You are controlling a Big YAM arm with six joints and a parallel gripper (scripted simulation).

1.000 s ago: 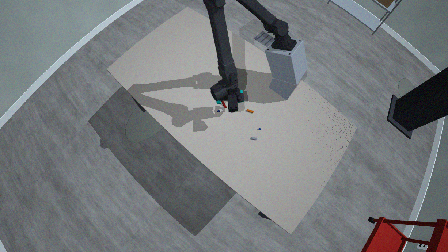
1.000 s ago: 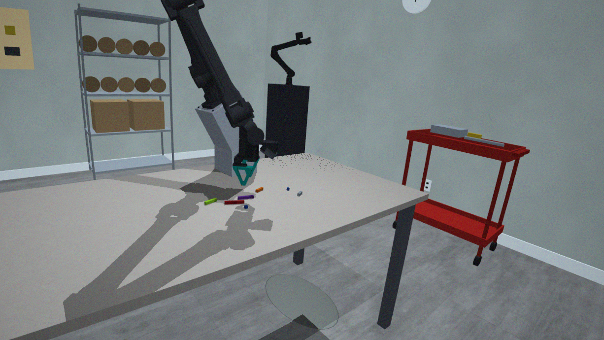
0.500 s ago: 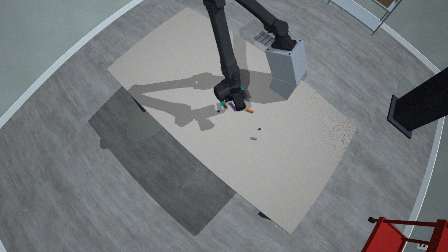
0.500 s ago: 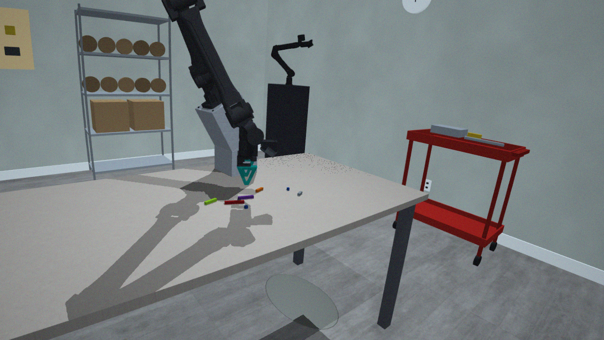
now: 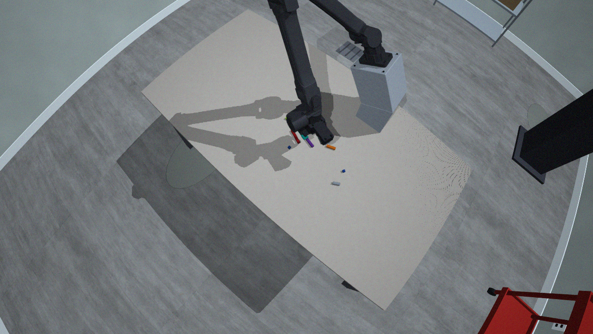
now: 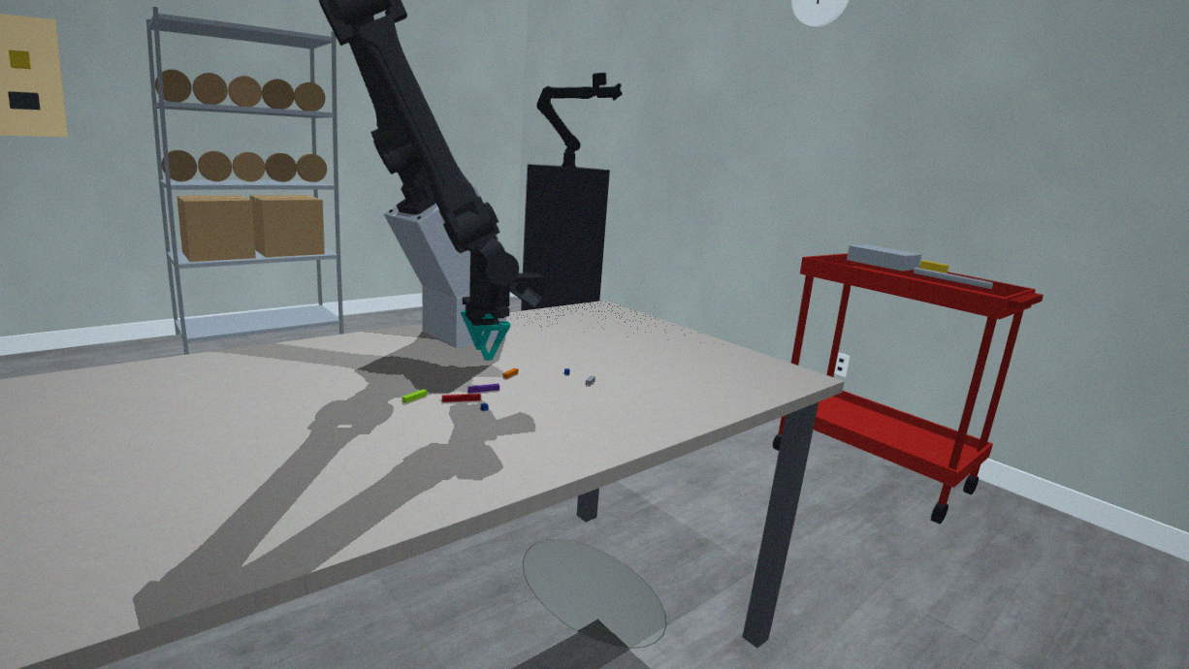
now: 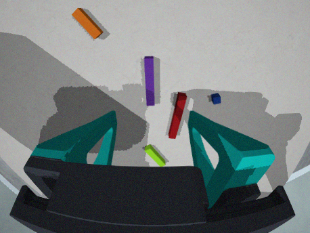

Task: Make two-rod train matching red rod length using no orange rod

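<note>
My gripper [image 7: 152, 117] hovers above a cluster of rods, its teal fingers partly open with nothing between them; it also shows in the side view [image 6: 485, 340]. Below it lie the red rod [image 7: 177, 115], the purple rod [image 7: 149, 80] to its left, and the lime rod [image 7: 154, 154] close to the gripper's body. A blue rod [image 7: 215, 99] lies just right of the red rod's far end. The orange rod [image 7: 87, 23] lies farther off to the left. All lie flat and apart from each other. In the overhead view the arm hides the lime rod.
A second blue rod [image 5: 343, 170] and a grey rod [image 5: 335, 183] lie apart from the cluster, toward the table's middle. The arm's grey base [image 5: 379, 91] stands at the table's far edge. A red cart [image 6: 907, 357] stands beside the table.
</note>
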